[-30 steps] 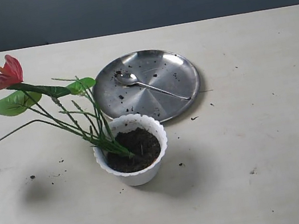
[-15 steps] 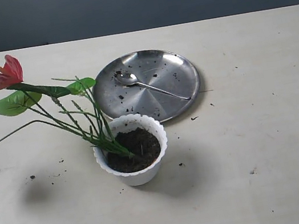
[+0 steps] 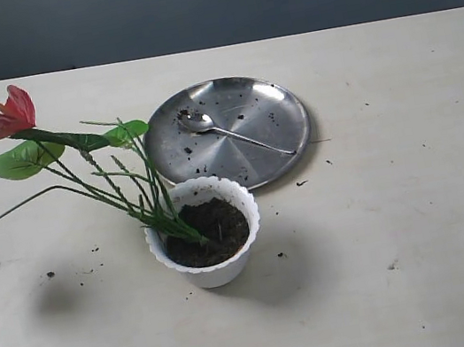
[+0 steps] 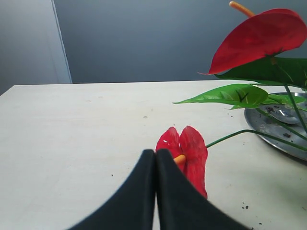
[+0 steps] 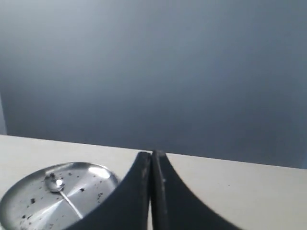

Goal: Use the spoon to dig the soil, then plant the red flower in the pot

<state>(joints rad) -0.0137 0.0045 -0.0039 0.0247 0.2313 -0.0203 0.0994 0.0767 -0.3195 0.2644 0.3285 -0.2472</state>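
The pot (image 3: 206,244), a small white cup with a scalloped rim, was seen standing on the pale table (image 3: 403,224), just in front of a round steel plate (image 3: 275,134) and apart from it. It was filled with dark brown, crumbly soil (image 3: 215,230). The red flower (image 3: 1,115) was planted in that soil by its stem base and leaned strongly away from the plate, out over the table. Two red blooms were carried on thin green stems, one high with an orange spike, one lower near the picture's edge, along with broad green leaves and grassy sprigs.

The spoon (image 3: 205,124), small and shiny, was laid on the plate, its oval bowl towards the far side and its thin handle running diagonally across the metal. Dark crumbs were scattered over the plate and here and there on the table.

Neither arm was visible in the exterior view. In the left wrist view the left end effector (image 4: 155,155) was seen with its black fingers pressed together, nothing between them, close to the lower bloom. In the right wrist view the right end effector (image 5: 151,157) was likewise closed and empty, raised above the table with the plate and spoon below.
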